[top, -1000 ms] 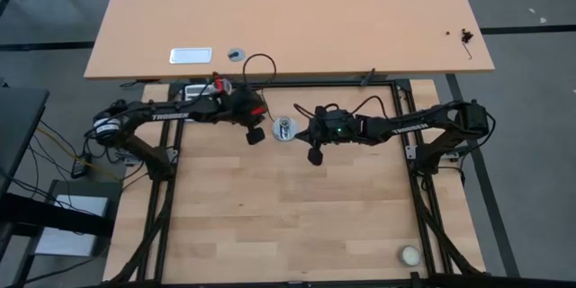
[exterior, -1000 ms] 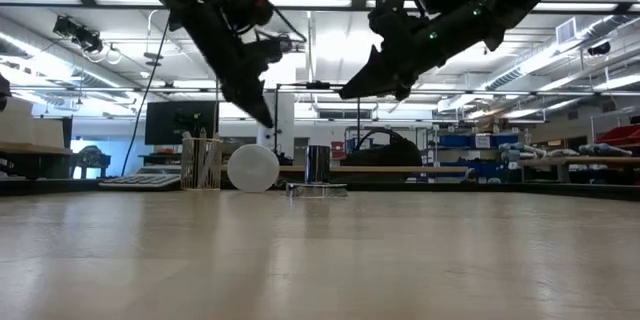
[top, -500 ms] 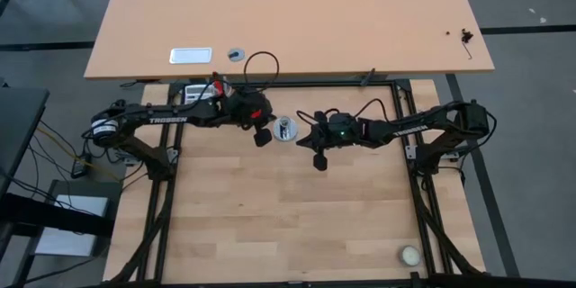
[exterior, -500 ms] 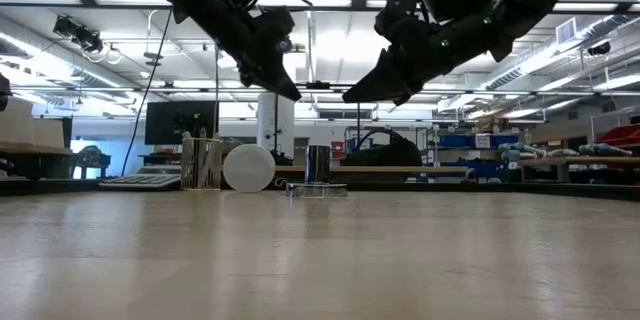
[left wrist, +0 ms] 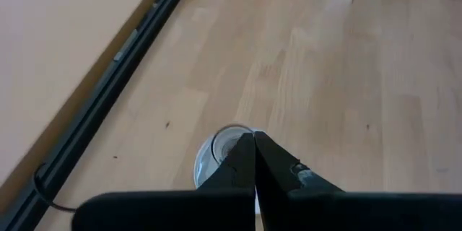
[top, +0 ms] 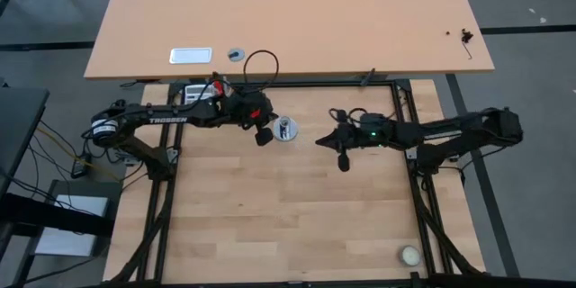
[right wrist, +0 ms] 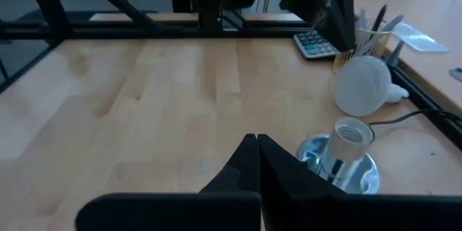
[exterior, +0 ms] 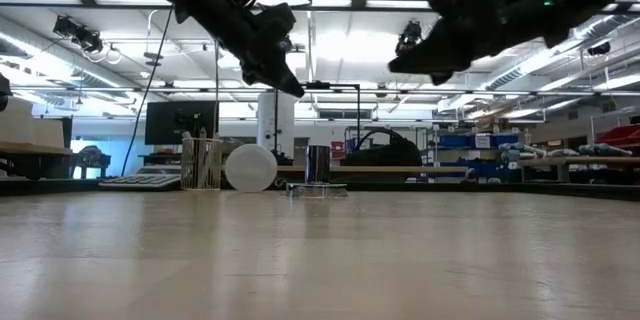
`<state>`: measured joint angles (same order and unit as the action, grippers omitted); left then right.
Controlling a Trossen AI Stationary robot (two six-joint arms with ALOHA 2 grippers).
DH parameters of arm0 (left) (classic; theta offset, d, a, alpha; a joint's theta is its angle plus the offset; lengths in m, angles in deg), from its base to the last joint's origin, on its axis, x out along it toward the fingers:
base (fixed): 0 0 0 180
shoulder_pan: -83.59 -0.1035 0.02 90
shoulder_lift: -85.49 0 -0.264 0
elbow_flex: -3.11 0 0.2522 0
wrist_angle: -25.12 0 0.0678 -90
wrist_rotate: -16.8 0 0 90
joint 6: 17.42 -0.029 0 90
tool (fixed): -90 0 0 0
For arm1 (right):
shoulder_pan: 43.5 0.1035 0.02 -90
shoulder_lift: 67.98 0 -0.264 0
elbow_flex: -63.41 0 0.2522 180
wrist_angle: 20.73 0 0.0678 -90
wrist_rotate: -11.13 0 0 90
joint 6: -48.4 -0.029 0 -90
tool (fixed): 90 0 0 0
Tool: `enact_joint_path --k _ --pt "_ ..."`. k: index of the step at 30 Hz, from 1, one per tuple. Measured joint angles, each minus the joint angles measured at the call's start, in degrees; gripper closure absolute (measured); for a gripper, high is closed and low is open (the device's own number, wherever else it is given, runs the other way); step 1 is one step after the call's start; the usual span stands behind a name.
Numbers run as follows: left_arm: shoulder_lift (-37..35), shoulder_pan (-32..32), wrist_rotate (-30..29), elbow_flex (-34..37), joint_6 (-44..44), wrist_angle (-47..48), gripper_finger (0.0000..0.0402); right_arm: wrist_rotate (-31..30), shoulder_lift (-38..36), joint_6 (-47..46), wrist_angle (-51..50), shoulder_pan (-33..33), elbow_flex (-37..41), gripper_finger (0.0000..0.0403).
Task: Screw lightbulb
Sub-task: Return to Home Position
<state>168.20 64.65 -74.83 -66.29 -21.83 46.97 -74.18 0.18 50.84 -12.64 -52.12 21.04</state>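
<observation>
The white lightbulb [right wrist: 364, 85] lies on its side on the table just beyond the silver socket disc [right wrist: 339, 155]. It also shows in the low view [exterior: 250, 168]. In the high view my left arm hides it. The socket [top: 286, 130] stands on the table at the far middle. My left gripper [top: 268, 133] is shut and empty, in the air just left of the socket [left wrist: 220, 148]. My right gripper [top: 319, 141] is shut and empty, raised above the table [exterior: 392, 67] and to the right of the socket.
A small cream roll of tape lies at the near right corner. A calculator [right wrist: 314, 43] and a pen cup [exterior: 200, 163] stand past the bulb at the far left. A dark frame rail [top: 315, 81] runs along the far edge, and a second table [top: 288, 18] stands beyond it.
My right gripper has drawn back from the socket toward the table's right edge and has risen, staying shut. My left gripper has risen and gone a little to the right, toward the socket, staying shut.
</observation>
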Motion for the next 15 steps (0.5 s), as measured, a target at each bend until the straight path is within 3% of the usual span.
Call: enact_joint_path --k 15 --pt "0.04 -0.02 -0.02 -0.02 0.0 -2.72 0.0402 -2.75 -27.84 -1.84 3.19 0.58 18.95 0.0403"
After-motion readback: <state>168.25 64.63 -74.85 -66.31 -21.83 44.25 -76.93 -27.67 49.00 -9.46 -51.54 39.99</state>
